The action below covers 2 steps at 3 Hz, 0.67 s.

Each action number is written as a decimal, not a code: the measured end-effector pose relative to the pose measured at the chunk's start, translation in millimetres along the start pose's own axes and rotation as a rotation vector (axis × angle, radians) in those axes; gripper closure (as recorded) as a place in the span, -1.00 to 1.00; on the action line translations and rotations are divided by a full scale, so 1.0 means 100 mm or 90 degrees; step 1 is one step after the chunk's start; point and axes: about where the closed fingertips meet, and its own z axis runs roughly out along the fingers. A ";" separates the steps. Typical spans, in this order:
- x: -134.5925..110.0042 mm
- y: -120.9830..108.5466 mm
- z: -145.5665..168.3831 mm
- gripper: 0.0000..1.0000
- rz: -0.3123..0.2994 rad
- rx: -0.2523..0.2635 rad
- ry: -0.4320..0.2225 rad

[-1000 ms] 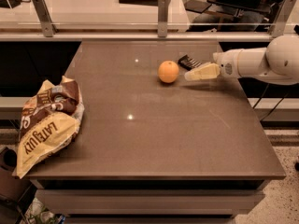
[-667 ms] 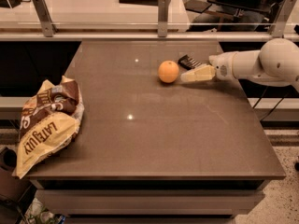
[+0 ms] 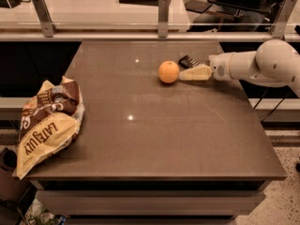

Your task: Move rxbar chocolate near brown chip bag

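The brown chip bag [image 3: 47,125] lies crumpled at the worktop's [image 3: 154,144] 9 o'clock edge, dark brown top toward the back, yellow lower part toward the front corner and partly over the rim. A wide stretch of bare surface separates it from everything else.

Toward 1 o'clock on the worktop sits an orange [image 3: 168,71]. Just beyond it, at about 2 o'clock from the fruit, the rxbar chocolate [image 3: 188,61] lies flat, well apart from the bag, with only its dark end showing behind the gripper [image 3: 190,73]. The gripper reaches in low from 3 o'clock on the white arm [image 3: 253,67], its cream tip almost at the orange and just on the near side of the bar. The jaws are open, though whether they are starting to close I cannot tell, and they do not hold the bar yet.

The step in hand looks like the pick-up. To do it well, the gripper likely needs to shift toward 12 o'clock so the jaws straddle the bar's narrow width instead of sitting in front of it, and close without nudging the orange, which would roll. Once the grip is firm, lift clear of the fruit before carrying the bar toward 9 o'clock.
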 end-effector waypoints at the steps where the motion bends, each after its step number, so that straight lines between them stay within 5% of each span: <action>1: 0.00 0.00 0.00 -0.19 0.000 0.000 0.000; 2: 0.00 0.00 0.00 0.30 0.000 0.000 0.000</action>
